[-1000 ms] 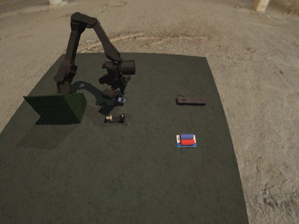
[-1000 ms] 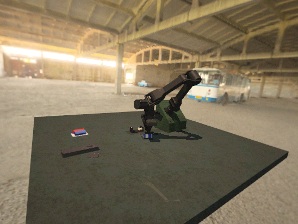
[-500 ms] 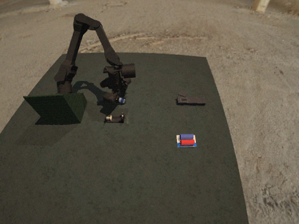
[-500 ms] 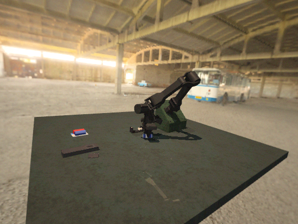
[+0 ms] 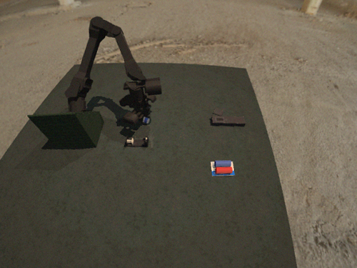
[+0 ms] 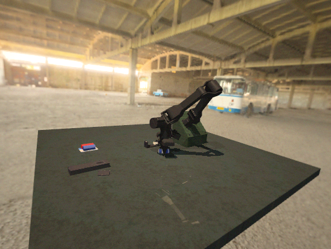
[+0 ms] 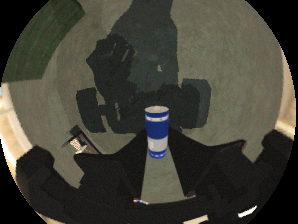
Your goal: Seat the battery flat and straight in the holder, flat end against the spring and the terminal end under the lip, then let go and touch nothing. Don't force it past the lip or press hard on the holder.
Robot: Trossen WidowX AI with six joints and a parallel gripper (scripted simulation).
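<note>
A blue battery (image 5: 146, 120) (image 6: 168, 150) (image 7: 157, 130) with a white band lies on its side, at or just above the table. My gripper (image 5: 145, 118) (image 6: 163, 150) (image 7: 156, 130) points down, with its two fingers against the battery's long sides; it is shut on the battery. In the wrist view the battery's pale end faces away from the fingers; which end has the terminal is not clear. The small dark holder (image 5: 137, 143) (image 6: 147, 144) (image 7: 89, 144) is empty, just in front of the gripper in the top view, with a pale metal spring at its left end.
A green wedge-shaped block (image 5: 65, 130) (image 6: 196, 139) (image 7: 37, 42) stands near the arm's base. A card with red and blue cylinders (image 5: 224, 170) (image 6: 88, 147) lies farther off. A long dark case (image 5: 234, 121) (image 6: 88, 168) lies with a small dark cover (image 5: 218, 112) (image 6: 104, 173) beside it.
</note>
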